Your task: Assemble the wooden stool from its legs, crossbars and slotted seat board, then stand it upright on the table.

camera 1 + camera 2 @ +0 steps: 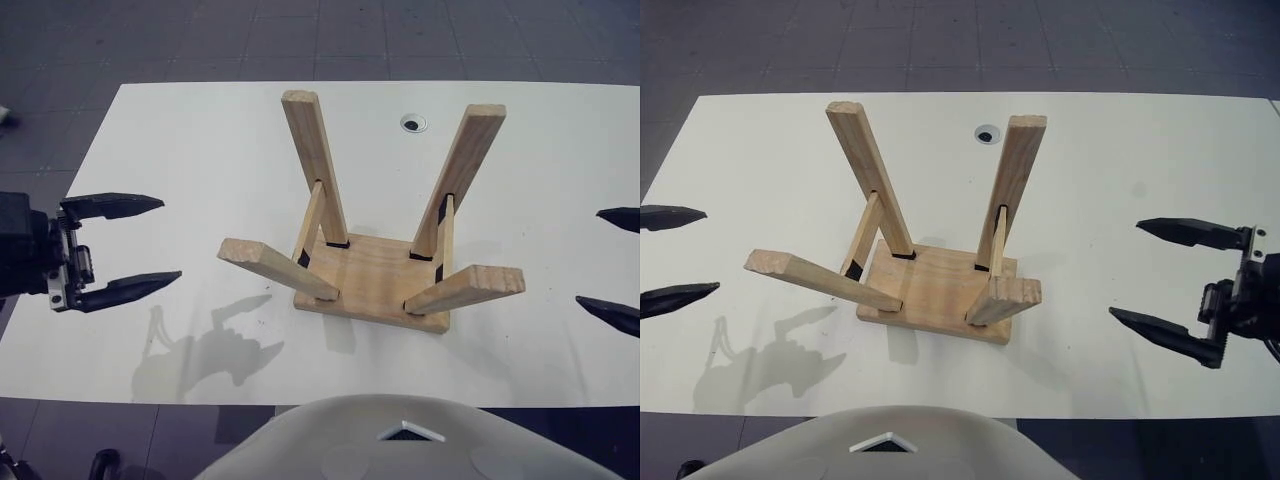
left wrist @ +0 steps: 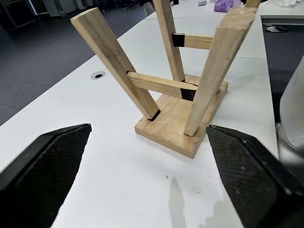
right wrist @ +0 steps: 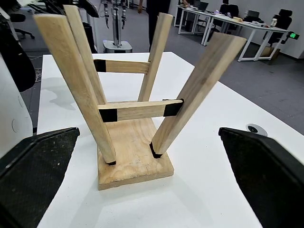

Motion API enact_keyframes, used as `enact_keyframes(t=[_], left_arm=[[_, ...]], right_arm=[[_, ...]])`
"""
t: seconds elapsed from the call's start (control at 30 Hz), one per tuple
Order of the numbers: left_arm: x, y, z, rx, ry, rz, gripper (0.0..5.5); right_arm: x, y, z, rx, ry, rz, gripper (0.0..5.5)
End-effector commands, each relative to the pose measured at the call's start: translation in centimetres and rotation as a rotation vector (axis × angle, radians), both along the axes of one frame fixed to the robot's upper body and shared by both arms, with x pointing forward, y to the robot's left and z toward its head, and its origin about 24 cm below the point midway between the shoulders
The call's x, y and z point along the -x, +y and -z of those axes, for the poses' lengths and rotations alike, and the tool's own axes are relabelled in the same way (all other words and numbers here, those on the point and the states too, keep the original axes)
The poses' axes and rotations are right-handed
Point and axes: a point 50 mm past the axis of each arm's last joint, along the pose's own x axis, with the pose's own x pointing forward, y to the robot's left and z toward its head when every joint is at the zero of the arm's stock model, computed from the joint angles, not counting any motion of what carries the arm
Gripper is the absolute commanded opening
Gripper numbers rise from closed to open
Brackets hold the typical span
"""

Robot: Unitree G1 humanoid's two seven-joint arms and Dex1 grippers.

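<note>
Stool (image 1: 372, 262) upside down near mid-table, somewhat closer to the near edge. Seat board (image 1: 375, 280) flat on the table (image 1: 180, 140), long side running left to right, slightly skewed. Four legs (image 1: 315, 165) pointing up and splaying outward, long axes tilted away from the board's centre. Two crossbars (image 3: 137, 110) level between leg pairs, about halfway up the legs.

Left gripper (image 1: 168, 240) at the table's left side, fingers spread wide, holding nothing, touching nothing, tips aimed at the stool. Right gripper (image 1: 1127, 270) at the right side, likewise spread wide and empty, well apart from the nearest leg.

Bare tabletop between each gripper and the stool. Small round hole (image 1: 413, 123) in the table behind the far legs, near the far edge. Dark floor past the far, near and left table edges.
</note>
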Motion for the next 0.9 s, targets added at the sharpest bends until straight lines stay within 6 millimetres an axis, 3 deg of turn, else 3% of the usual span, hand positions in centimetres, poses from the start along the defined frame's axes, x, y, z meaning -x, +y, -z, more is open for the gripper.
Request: enact_keyframes(t=[0.03, 0.3, 0.63, 0.87, 0.9], left_arm=[[0.5, -2.6, 0.2, 0.033, -0.01, 0.085, 5.31], [-0.5, -6.1, 0.4, 0.154, -0.014, 0.172, 5.31], [-1.2, -7.2, 1.0, 0.224, 0.008, 0.16, 5.31], [-1.1, -7.6, 1.1, 0.233, 0.023, 0.183, 4.15], [-1.1, -7.6, 1.1, 0.235, 0.025, 0.185, 3.97]], right_arm=[[0.7, 1.4, -0.8, -0.003, -0.01, -0.092, 5.5], [1.3, 5.6, 0.0, 0.007, -0.047, -0.209, 5.5], [0.3, 8.1, 1.9, 0.025, -0.045, -0.237, 5.5], [-0.7, 9.4, 1.9, 0.01, -0.059, -0.261, 5.5], [-0.8, 9.6, 1.9, 0.008, -0.058, -0.268, 5.24]])
